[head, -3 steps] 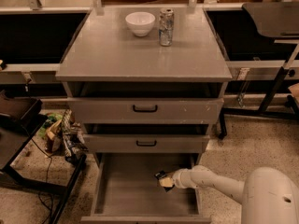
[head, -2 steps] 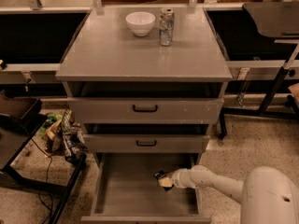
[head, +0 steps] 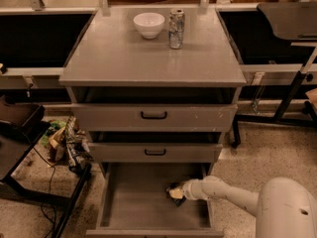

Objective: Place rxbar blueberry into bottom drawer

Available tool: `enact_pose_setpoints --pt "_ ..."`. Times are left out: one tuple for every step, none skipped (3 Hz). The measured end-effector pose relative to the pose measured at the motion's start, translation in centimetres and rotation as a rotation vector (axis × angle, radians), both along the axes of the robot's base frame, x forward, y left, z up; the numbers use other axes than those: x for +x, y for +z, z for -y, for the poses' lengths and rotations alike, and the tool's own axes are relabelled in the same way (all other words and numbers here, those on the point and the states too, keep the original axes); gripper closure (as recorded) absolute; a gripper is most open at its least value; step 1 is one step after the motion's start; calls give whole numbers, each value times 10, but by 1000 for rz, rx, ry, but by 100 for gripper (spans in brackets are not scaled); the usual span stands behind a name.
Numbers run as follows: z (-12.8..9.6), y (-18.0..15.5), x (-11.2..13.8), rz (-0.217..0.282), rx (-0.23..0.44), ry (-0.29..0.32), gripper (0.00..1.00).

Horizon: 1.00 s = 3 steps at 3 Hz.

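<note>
— Where is the gripper seen?

— The gripper (head: 174, 192) is seen low down inside the bottom drawer (head: 143, 202), near its right wall. The grey drawer floor lies just under the jaws and spreads out to the left of them.

— Are the jaws open or closed?

— That cannot be told. A small dark shape with a pale bit on it is seen right at the jaws. It is taken to be the rxbar blueberry (head: 177, 199). Whether it is held or already lying on the floor cannot be told.

— What else is seen?

— Far above and behind the jaws, a white bowl (head: 149, 24) and a silver can (head: 176, 29) are stood close together on the worktop (head: 138, 58). Two shallow drawers with black handles (head: 155, 152) are seen between the worktop and the jaws.

— How should the bar be handled?

— It is thought to be light, flat and a little bendy, with a slippery wrapper. It is best held across its narrow width, near the middle, so that it is not tipped. It is not likely to be hurt by a small drop, so it could be let go low over the drawer floor.
</note>
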<state>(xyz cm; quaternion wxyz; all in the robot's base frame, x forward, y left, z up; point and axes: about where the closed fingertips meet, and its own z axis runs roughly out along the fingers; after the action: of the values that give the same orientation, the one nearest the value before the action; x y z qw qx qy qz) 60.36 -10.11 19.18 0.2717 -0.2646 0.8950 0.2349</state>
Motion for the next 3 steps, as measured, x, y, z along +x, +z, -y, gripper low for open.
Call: enact_pose_setpoints --pt "0 0 0 0 0 0 0" --pt "0 0 0 0 0 0 0" --pt "-7 16 -14 13 4 42 0"
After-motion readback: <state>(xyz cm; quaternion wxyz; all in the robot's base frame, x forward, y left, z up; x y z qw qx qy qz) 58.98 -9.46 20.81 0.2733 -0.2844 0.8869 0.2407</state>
